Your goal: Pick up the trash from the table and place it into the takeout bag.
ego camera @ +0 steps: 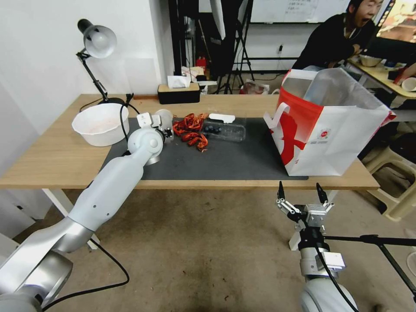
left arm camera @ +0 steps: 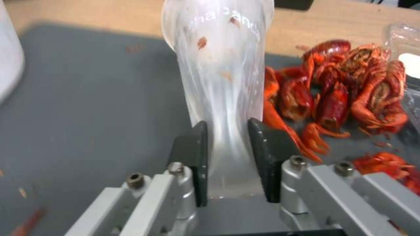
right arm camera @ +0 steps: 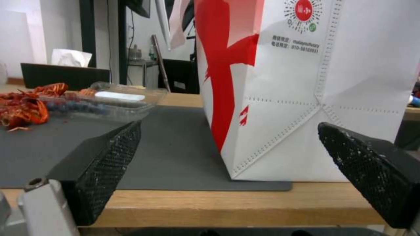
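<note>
On the dark mat beside the red shells [left arm camera: 346,95], the left hand [left arm camera: 227,160] pinches the clear cup [left arm camera: 219,72] low; it looks light, thin and easily crushed. Below the table [ego camera: 56,160] edge, the right hand [ego camera: 301,193] waits spread.

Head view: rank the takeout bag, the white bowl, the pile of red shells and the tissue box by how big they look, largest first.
1. takeout bag
2. white bowl
3. red shells and tissue box: these look alike, and the box stands farther back, so no ranking between them.
</note>
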Available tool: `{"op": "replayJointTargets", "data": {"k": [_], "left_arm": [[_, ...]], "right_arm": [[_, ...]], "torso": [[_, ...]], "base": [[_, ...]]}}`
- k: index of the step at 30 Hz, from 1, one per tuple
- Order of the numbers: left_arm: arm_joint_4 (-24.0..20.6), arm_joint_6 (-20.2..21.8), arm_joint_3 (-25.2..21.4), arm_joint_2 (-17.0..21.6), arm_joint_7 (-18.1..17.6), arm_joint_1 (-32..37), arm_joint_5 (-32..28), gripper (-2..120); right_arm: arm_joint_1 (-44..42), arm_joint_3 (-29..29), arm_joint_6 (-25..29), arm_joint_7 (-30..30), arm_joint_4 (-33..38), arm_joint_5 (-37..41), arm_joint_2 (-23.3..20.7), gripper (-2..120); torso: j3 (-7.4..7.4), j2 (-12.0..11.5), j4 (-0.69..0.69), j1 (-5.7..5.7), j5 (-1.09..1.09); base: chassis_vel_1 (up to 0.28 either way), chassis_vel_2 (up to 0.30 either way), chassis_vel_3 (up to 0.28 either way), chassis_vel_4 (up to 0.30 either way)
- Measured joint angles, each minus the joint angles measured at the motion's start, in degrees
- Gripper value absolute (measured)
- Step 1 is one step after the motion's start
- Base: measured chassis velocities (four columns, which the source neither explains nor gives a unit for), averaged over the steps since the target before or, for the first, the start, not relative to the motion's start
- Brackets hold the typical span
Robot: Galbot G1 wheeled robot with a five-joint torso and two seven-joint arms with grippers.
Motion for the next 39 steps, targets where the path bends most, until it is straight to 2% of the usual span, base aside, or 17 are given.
{"op": "replayJointTargets", "data": {"k": [1, 2, 6, 7, 9, 10, 12, 14, 15, 17, 18, 21, 23, 26, 31, 34, 39], "left_arm": [[-0.07, -1.41, 0.23, 0.46, 2.03, 0.3, 2.12, 17], [-0.07, -1.41, 0.23, 0.46, 2.03, 0.3, 2.12, 17], [-0.38, -10.82, 0.82, 2.14, 12.99, 1.63, 12.72, 7], [-0.38, -10.82, 0.82, 2.14, 12.99, 1.63, 12.72, 7], [-0.39, -15.11, 1.28, 2.8, 17.29, 1.83, 15.96, 4], [-0.58, -17.26, 1.47, 3.11, 19.56, 1.84, 16.58, 4], [-0.8, -18.8, 1.61, 3.23, 21.21, 1.84, 16.93, 4], [-1.13, -23.7, 2.07, 3.44, 27.6, 1.52, 17.47, 4], [-1.13, -23.7, 2.07, 3.44, 27.6, 1.52, 17.47, 4], [-1.34, -28.27, 3.13, 3.67, 33.38, 0.3, 17.01, 4], [-1.34, -28.27, 3.13, 3.67, 33.38, 0.3, 17.01, 4], [-1.5, -33.2, 5.73, 3.39, 39.22, -3.02, 14.43, 4], [-1.47, -33.78, 6.27, 3.29, 40.06, -3.66, 13.97, 4], [-1.18, -36.15, 11.27, 2.33, 44.54, -8.77, 10.6, 4], [-0.79, -36.88, 16.72, 0.81, 45.87, -13.5, 8.2, 4], [0.44, -36.76, 23.57, -2.4, 46.1, -20.62, 5.91, 3], [2.37, -36.15, 27.82, -5.76, 46.07, -26.06, 4.1, 3]], "right_arm": [[0.01, 0.0, 0.01, 0.0, -0.07, 0.0, 0.02, 100], [0.01, 0.0, 0.01, 0.0, -0.07, 0.0, 0.02, 100], [0.06, 0.02, 0.03, 0.01, -0.1, 0.0, 0.08, 100], [0.06, 0.02, 0.03, 0.01, -0.1, 0.0, 0.08, 100], [0.14, 0.03, 0.03, 0.02, -0.14, 0.0, 0.06, 100], [0.16, 0.03, 0.03, 0.01, -0.15, 0.0, 0.06, 100], [0.16, 0.02, 0.03, 0.01, -0.15, 0.0, 0.07, 100], [0.11, 0.01, 0.03, 0.02, -0.16, -0.02, 0.12, 100], [0.11, 0.01, 0.03, 0.02, -0.16, -0.02, 0.12, 100], [0.05, 0.01, 0.03, 0.02, -0.17, -0.05, 0.09, 100], [0.05, 0.01, 0.03, 0.02, -0.17, -0.05, 0.09, 100], [0.04, 0.03, 0.03, 0.03, -0.17, -0.06, -0.01, 100], [0.04, 0.04, 0.02, 0.03, -0.17, -0.06, -0.02, 100], [-0.01, 0.06, 0.02, 0.05, -0.17, -0.07, -0.03, 100], [0.02, 0.07, 0.01, 0.06, -0.17, -0.09, 0.08, 100], [0.15, 0.05, 0.0, 0.06, -0.29, -0.21, 0.34, 100], [0.11, 0.13, 0.01, 0.06, -0.3, -0.26, 0.5, 100]], "torso": [[0.01, 0.0, 0.01, 0.0, -0.01], [0.01, 0.0, 0.01, 0.0, -0.01], [0.01, -0.01, 0.0, 0.0, 0.03], [0.01, -0.01, 0.0, 0.0, 0.03], [0.01, 0.0, 0.0, 0.0, 0.02], [0.01, -0.01, 0.0, 0.0, 0.02], [0.01, -0.01, 0.0, 0.01, 0.01], [0.0, -0.01, -0.01, 0.0, 0.02], [0.0, -0.01, -0.01, 0.0, 0.02], [0.0, 0.0, -0.01, 0.0, 0.02], [0.0, 0.0, -0.01, 0.0, 0.02], [0.0, 0.0, -0.01, 0.01, 0.02], [0.0, -0.01, -0.01, 0.01, 0.03], [0.0, -0.01, -0.01, 0.01, 0.03], [0.0, -0.01, -0.03, 0.0, 0.03], [0.0, -0.01, -0.02, 0.01, 0.04], [0.0, -0.01, -0.01, 0.01, 0.04]], "base": [[0.0, 0.0, 0.0, 0.0], [0.0, 0.0, 0.0, 0.0], [0.0, 0.0, 0.0, 0.0], [0.0, 0.0, 0.0, 0.0], [0.0, 0.0, 0.0, 0.0], [0.0, 0.0, 0.0, 0.0], [0.0, 0.0, 0.0, 0.0], [0.0, 0.0, 0.0, 0.0], [0.0, 0.0, 0.0, 0.0], [0.0, 0.0, 0.0, 0.0], [0.0, 0.0, 0.0, 0.0], [0.0, 0.0, 0.0, 0.0], [0.0, 0.0, 0.0, 0.0], [0.0, 0.0, 0.0, 0.0], [0.0, 0.0, 0.0, 0.0], [0.0, 0.0, 0.0, 0.0], [0.0, 0.0, 0.0, 0.0]]}}
